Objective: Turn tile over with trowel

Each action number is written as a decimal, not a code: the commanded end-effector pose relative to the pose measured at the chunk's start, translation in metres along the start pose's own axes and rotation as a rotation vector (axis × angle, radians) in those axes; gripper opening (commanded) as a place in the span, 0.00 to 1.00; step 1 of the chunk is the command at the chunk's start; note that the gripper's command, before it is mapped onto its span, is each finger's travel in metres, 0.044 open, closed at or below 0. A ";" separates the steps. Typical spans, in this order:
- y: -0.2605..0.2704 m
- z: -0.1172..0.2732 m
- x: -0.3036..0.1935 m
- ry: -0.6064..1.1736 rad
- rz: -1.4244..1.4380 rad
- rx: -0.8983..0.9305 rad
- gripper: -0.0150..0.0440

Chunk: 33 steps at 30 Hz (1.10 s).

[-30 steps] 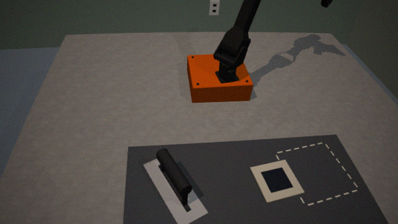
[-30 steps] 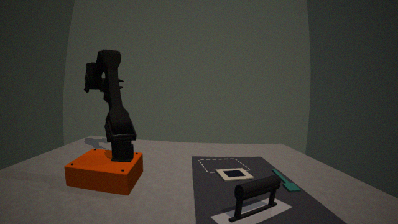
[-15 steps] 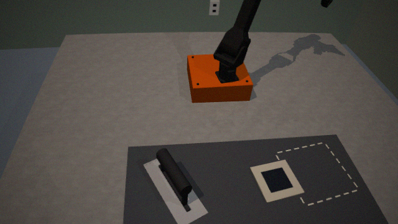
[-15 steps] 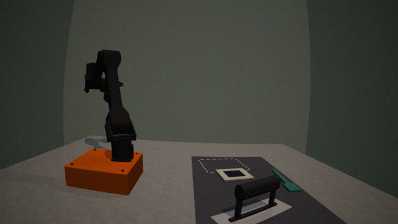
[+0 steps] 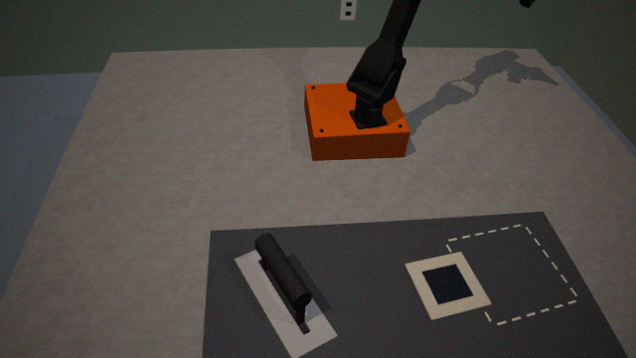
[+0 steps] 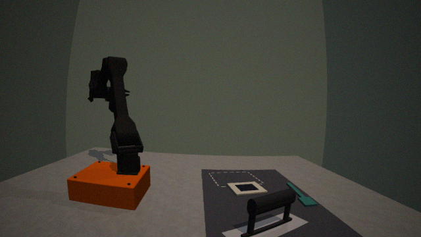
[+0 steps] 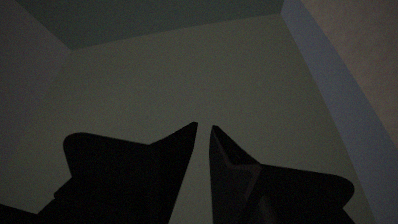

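Nearest, on the mat [image 5: 368,298] [image 6: 217,210]: finishing trowel [image 5: 283,270] [image 6: 271,201], handle up; likely stiff, light. We'd grip mid-handle; round, may roll. Beyond, thin tile [image 5: 476,296] [image 6: 234,188], marked side up, perhaps brittle. Claw [image 5: 528,2] [image 6: 128,93] [image 7: 204,129] far off, narrow, empty.
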State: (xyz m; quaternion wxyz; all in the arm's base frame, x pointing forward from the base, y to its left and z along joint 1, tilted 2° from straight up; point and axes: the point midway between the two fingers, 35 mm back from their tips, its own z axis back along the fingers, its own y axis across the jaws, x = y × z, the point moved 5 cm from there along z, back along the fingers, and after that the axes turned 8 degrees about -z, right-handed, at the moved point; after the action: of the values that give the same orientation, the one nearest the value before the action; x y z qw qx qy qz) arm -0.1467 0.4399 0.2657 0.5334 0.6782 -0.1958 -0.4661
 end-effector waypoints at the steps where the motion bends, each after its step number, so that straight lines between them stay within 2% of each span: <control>1: 0.000 0.000 0.000 0.000 0.000 0.000 0.42; 21: 0.000 0.000 0.000 0.000 0.000 0.000 0.42; 25: 0.000 0.000 0.000 0.000 0.000 0.000 0.25; 33: 0.000 0.000 0.000 0.000 0.000 0.000 0.25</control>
State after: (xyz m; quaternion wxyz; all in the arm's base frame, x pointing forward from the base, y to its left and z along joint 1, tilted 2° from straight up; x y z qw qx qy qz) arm -0.1467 0.4399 0.2657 0.5335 0.6782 -0.1957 -0.4660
